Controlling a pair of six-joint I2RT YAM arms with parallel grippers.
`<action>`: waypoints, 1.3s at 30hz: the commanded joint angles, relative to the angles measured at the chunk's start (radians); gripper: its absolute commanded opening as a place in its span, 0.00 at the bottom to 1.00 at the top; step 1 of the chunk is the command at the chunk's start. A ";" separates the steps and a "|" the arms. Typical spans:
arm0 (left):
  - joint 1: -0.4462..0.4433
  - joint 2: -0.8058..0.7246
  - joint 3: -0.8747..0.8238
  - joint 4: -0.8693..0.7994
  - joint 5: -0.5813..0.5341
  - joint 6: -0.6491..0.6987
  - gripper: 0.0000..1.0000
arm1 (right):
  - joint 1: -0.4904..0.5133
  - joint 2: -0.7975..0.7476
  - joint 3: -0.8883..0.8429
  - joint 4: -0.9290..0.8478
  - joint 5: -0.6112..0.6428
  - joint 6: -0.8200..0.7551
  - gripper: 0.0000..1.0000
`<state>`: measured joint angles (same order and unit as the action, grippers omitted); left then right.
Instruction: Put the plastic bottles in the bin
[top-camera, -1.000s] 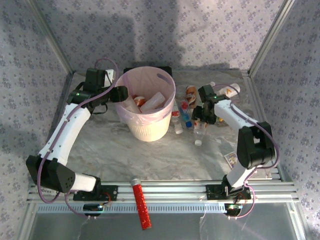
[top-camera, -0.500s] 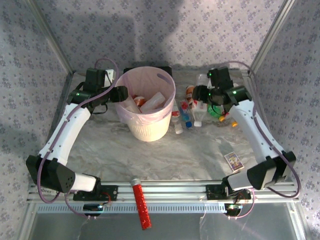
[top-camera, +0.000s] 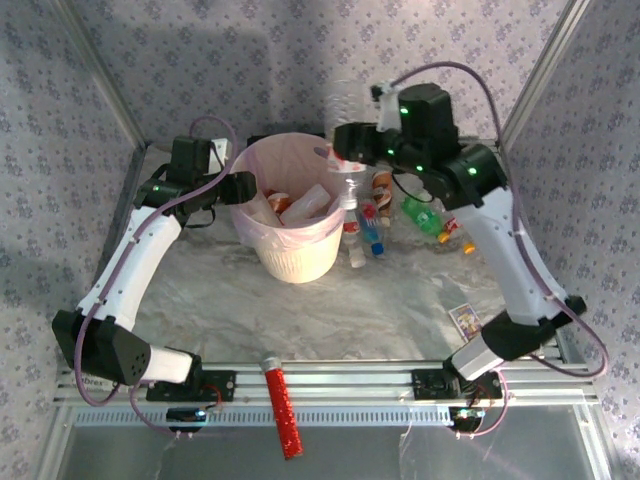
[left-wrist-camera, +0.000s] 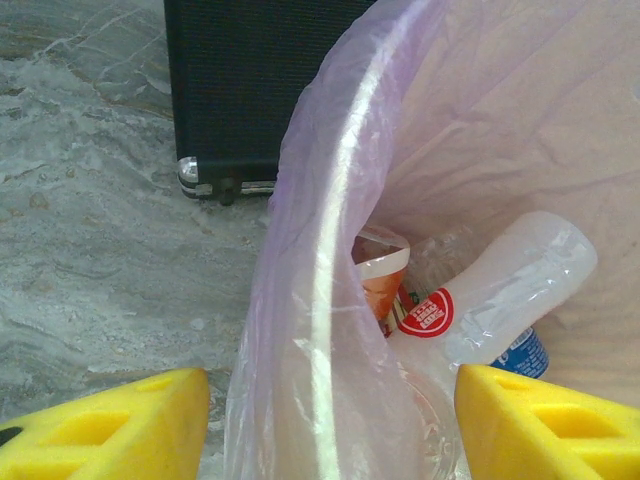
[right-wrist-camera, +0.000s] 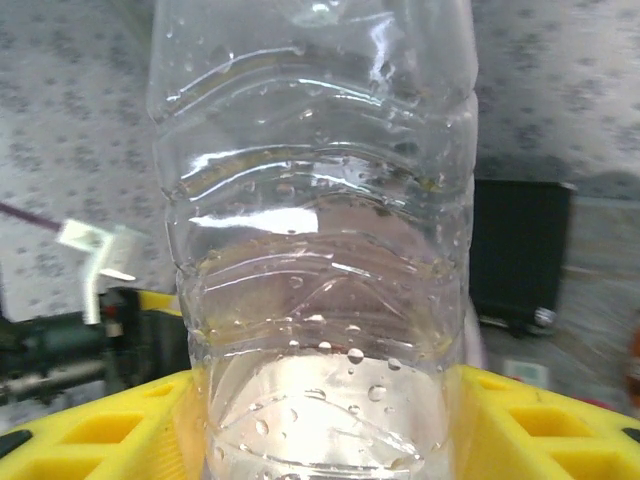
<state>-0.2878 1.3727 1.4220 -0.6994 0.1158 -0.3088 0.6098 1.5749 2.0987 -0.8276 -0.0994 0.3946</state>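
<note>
While right claw (right-wrist-camera: 325, 430) grips a clear bottle (right-wrist-camera: 315, 200) neck down over the bin (top-camera: 300, 255)'s right rim, carry step in hand; next: shift over opening, let go; left claw (left-wrist-camera: 325, 420) straddles rim, grip unclear; spare bottles (top-camera: 375, 235) on worktop.

bottle (right-wrist-camera: 315, 250): clear glossy ribbed plastic | bin (left-wrist-camera: 330, 230): opaque cream plastic, translucent pink liner | table (left-wrist-camera: 90, 200): matt, marbled

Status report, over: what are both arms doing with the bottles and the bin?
Left fingers straddle bin rim. Right fingers hold clear bottle, high at bin's right edge. Path to opening unblocked.
</note>
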 joint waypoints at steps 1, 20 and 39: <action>0.001 0.017 0.008 -0.001 0.009 -0.010 0.66 | 0.043 0.114 0.087 -0.005 -0.067 -0.018 0.61; 0.001 -0.009 0.004 -0.017 -0.011 -0.006 0.66 | 0.111 0.470 0.161 -0.081 -0.138 -0.013 0.71; 0.001 -0.017 -0.001 -0.025 -0.017 -0.004 0.66 | 0.092 0.302 0.259 -0.175 -0.031 -0.094 0.94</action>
<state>-0.2878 1.3708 1.4220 -0.7013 0.1127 -0.3088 0.7170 1.9865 2.3207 -0.9661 -0.1776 0.3382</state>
